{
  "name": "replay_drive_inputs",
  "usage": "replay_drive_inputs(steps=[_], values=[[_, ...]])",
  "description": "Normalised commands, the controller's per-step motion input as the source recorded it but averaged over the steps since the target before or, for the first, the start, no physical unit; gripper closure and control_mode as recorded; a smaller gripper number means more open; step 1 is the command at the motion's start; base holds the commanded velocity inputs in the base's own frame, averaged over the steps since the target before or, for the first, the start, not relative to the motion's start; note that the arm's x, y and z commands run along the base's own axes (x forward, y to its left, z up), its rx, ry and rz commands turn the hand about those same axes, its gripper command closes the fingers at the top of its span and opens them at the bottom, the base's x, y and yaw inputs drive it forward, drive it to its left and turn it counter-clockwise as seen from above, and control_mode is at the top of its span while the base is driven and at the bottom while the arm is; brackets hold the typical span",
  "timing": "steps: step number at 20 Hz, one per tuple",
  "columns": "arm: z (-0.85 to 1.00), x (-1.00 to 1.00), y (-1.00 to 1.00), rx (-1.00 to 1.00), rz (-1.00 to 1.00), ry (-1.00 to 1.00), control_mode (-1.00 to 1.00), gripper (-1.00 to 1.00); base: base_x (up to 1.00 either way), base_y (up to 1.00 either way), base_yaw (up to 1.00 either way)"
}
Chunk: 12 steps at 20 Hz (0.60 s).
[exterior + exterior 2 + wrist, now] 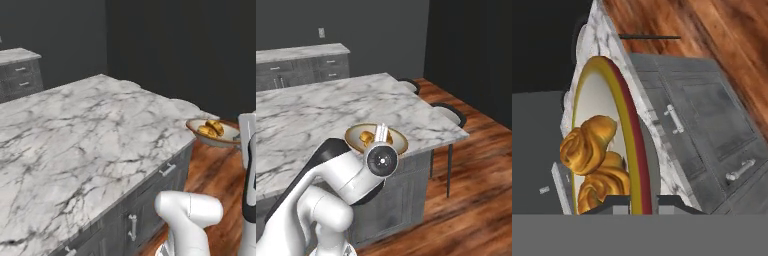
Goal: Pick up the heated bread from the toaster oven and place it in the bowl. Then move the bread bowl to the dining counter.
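My gripper (381,134) is shut on the golden-brown rim of the tan bowl (397,142), with one finger on each side of the rim (630,145). The golden-orange bread (592,150) lies inside the bowl (226,135) and shows as lumpy rolls (211,129). The bowl hangs at the near corner of the marble dining counter (75,135), about level with its top; I cannot tell whether it touches the marble. In the hand view the counter's edge (643,107) runs just behind the bowl. The toaster oven is out of view.
Dark grey drawers with silver handles (674,119) sit under the counter's edge. Two dark chairs (452,116) stand at the counter's far side over a wooden floor (476,190). A second marble-topped cabinet (301,62) lines the back wall.
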Motion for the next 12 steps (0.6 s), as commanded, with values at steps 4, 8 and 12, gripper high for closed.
replay_drive_inputs(steps=[4, 8, 12], values=[[-0.16, 0.5, 0.09, -0.01, 0.21, -0.02, -1.0, 1.0, 0.5, -0.01, 0.27], [-0.33, 1.0, 0.72, -0.07, 0.28, 0.0, -1.0, 1.0, 0.0, 0.0, 0.0], [-0.47, 1.0, 0.62, -0.04, 0.17, 0.01, -1.0, 1.0, 0.0, 0.0, 0.0]])
